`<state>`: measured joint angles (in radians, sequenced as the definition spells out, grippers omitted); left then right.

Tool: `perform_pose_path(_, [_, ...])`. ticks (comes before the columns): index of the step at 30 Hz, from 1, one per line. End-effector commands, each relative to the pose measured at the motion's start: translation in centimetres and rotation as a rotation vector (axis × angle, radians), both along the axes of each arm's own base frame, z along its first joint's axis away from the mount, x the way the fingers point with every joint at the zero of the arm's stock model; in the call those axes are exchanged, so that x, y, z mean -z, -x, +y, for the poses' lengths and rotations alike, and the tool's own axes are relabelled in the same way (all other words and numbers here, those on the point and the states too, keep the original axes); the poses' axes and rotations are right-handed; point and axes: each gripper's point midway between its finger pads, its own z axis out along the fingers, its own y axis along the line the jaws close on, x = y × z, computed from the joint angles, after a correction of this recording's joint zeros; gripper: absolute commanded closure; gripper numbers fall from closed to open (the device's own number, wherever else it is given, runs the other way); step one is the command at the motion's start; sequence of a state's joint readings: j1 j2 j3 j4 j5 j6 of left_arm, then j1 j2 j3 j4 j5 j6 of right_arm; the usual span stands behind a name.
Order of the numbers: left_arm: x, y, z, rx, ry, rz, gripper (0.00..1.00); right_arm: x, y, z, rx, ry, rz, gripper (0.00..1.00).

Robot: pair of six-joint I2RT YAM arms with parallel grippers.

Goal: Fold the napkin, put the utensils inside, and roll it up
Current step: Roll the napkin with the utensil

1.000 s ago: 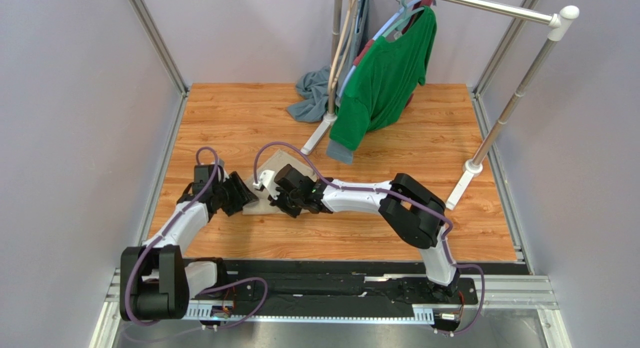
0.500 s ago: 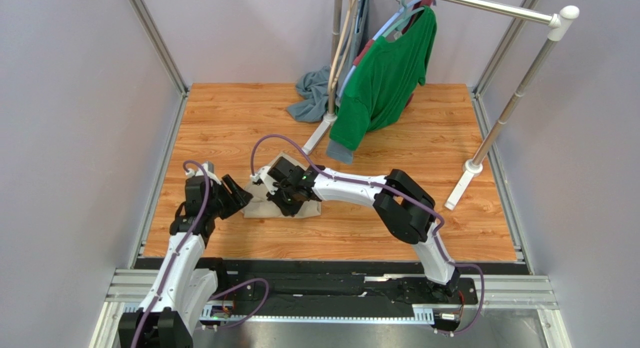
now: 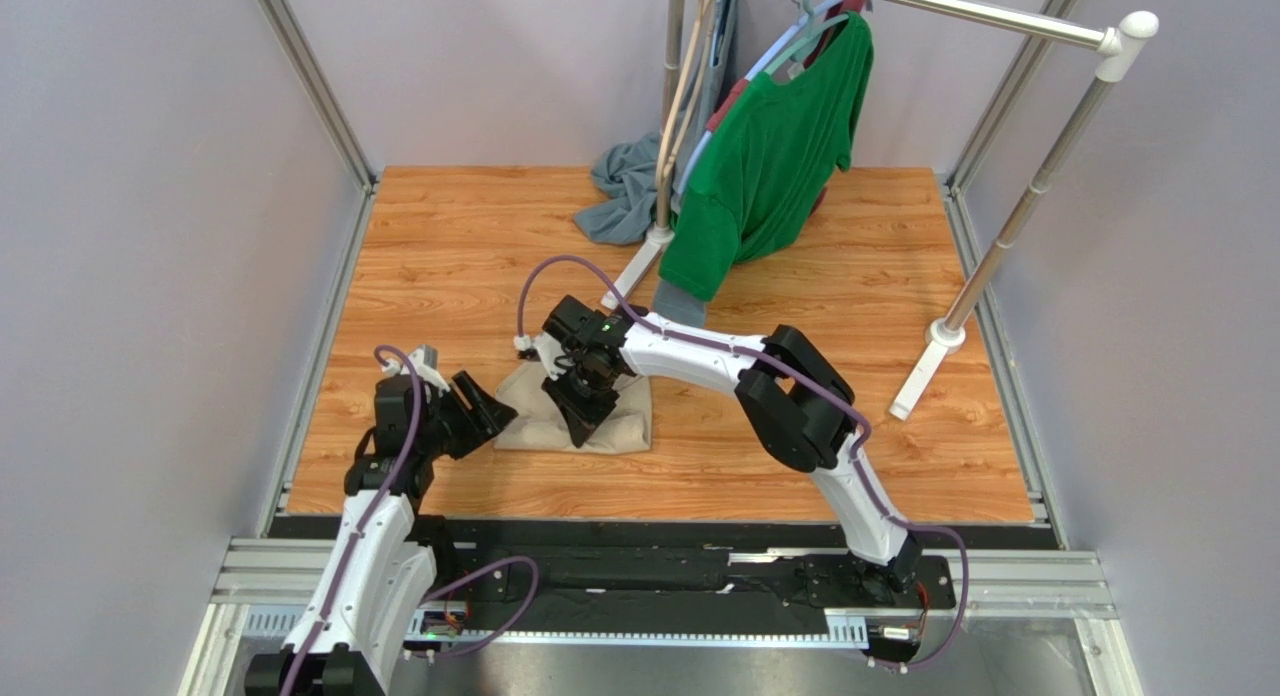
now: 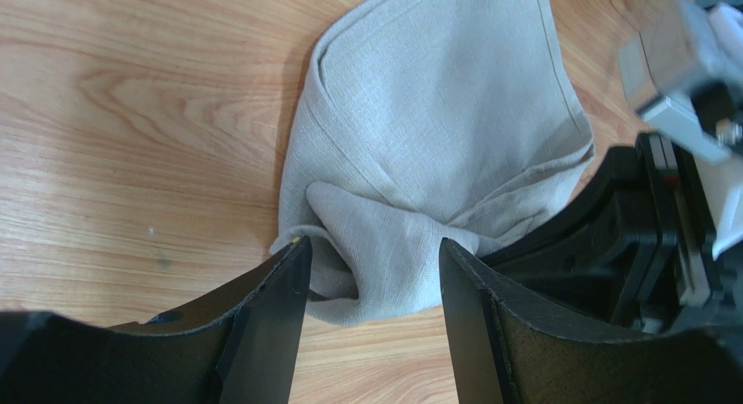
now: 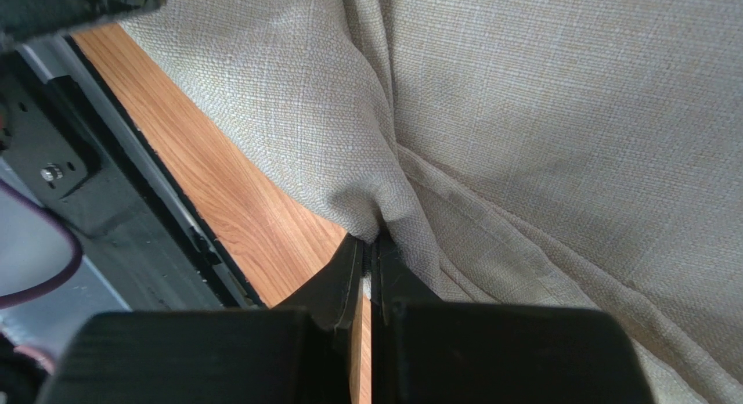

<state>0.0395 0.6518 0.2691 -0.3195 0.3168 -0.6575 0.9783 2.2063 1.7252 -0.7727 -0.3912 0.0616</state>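
OK so the whole thing comes down to the left gripper (image 3: 484, 411) vs the napkin (image 3: 619, 423). From above, the napkin is a mostly flat beige cloth on the wooden table (image 3: 451, 246). Its long axis runs roughly 9 to 3 o'clock, and it sits directly at 3 o'clock from the left jaws, just beside them. The wrist cam is clearer: a puffed-up fold of cloth sits dead ahead at 12 o'clock, lined up with the gap between the 2 black fingers (image 4: 275, 308). Those jaws are spread wide with nothing in them. I can't tell if the tips touch the fabric or hover above it.

The right gripper (image 5: 371, 247) is pinched tight on a ridge of the cloth near its 6 o'clock edge, so that arm already has it. The left is the free arm and it's right next to the loose fold, so my guess is it drives straight in and closes on that fold.

Can't spot the fork anywhere, maybe it's inside the cloth, no idea.

Compared to 1 second back, the napkin has been dragged toward 6 o'clock and more of it shows past the right gripper. The left arm has pulled back toward 7 o'clock, and the right arm's wrist has swung round.
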Motion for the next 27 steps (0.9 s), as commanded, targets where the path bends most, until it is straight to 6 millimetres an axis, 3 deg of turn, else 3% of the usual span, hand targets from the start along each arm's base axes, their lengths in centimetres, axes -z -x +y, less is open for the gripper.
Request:
perform_pose_path(1, [-0.8,0.1,-1.1,0.039,0.044,-0.048,0.36,1.4,0.5,-0.9,0.057,0.049,0.156,1.00])
perform_pose_path(13, [0.4,0.0,-2.0,0.087,0.060,0.028,0.44,2.3,-0.9,-0.4,0.089,0.011,0.254,1.00])
perform_pose_path(18, [1.2,-0.1,-1.5,0.060,0.040,0.079,0.71,2.2,-1.3,-0.2,0.087,-0.014,0.268,1.00])
perform_pose_path(20, [1.3,-0.4,-0.7,0.021,0.009,0.111,0.84,1.2,-1.5,0.0,0.079,-0.045,0.253,1.00])
perform_pose_path(23, [1.6,-0.6,0.3,-0.016,-0.039,0.179,0.99,-0.8,-1.5,0.2,0.050,-0.102,0.222,0.87])
perform_pose_path(24, [1.8,-0.5,0.5,-0.018,-0.050,0.208,1.00,-1.3,-1.4,0.1,0.036,-0.120,0.207,0.83])
perform_pose_path(25, [1.8,-0.9,0.8,-0.023,-0.067,0.226,1.00,-3.1,-1.7,0.5,0.021,-0.170,0.172,0.75])
perform_pose_path(27, [1.6,-1.4,0.9,-0.017,-0.074,0.239,1.00,-3.8,-1.2,0.2,-0.001,-0.199,0.156,0.68])
